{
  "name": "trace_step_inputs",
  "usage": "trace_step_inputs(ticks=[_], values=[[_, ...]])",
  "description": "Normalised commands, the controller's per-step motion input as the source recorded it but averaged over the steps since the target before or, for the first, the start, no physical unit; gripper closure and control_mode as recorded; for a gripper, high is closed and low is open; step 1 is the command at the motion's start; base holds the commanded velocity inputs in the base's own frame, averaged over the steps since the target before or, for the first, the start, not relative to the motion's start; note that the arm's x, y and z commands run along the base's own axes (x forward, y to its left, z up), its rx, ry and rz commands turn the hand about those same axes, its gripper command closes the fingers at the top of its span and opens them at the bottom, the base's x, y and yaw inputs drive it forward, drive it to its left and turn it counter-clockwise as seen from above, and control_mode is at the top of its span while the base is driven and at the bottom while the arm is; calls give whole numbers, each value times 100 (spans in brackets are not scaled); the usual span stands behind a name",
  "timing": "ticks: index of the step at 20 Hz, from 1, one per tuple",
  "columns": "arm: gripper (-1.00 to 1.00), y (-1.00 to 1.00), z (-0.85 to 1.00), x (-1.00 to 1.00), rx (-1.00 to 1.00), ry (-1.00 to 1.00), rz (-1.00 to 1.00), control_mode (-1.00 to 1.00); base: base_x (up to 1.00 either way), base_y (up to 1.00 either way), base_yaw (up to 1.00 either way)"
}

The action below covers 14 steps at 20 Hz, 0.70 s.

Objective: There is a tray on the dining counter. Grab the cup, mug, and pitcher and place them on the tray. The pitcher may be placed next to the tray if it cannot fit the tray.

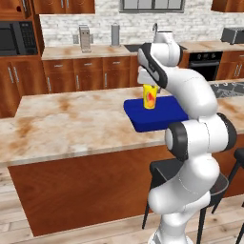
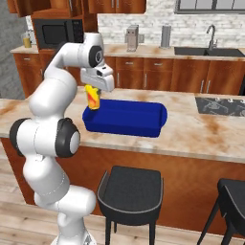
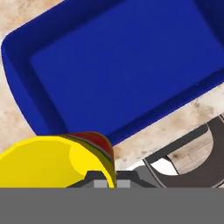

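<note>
The gripper (image 3: 109, 177) is clamped on the rim of the cup (image 3: 52, 159), with its 2 dark fingertips (image 3: 97, 178) pinching the yellow wall close together at the bottom of the hand view. The cup is a small yellow tumbler with a red-orange mark on its side. In the left base view the cup (image 1: 150, 96) hangs below the white hand, raised off the surface, above the near-left part of the tray (image 1: 159, 119). In the right base view the cup (image 2: 93, 98) hangs tilted under the gripper (image 2: 95, 89), at the left end of the tray (image 2: 129, 119).

The tray is flat, rectangular and bright blue, with a low raised rim, and nothing lies in it. From the hand view its inner floor (image 3: 127, 61) spreads out beyond the cup. It rests on the dining counter (image 1: 62, 124), a long island with a beige, brown-veined marble top and a reddish wood front.

The white arm (image 1: 190, 143) rises from the lower right of the left base view and bends over the counter edge. 2 dark stools (image 2: 131, 191) stand at the counter's near side.

Behind the island runs a back counter (image 2: 158, 50) with wood cabinets, a sink (image 2: 206, 50) with a tap, and a microwave (image 2: 60, 32) to the left. An oven (image 1: 206, 64) sits at the right in the left base view.
</note>
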Motion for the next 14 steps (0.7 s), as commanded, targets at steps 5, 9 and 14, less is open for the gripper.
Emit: trace_step_inputs(ticks=[5,9,14], values=[[100,0,-41,18,0,5,-5,-100,0,0,0],[100,1,-35,25,0,3,-6,-100,0,0,0],[100,0,-24,33,0,0,-3,-100,0,0,0]])
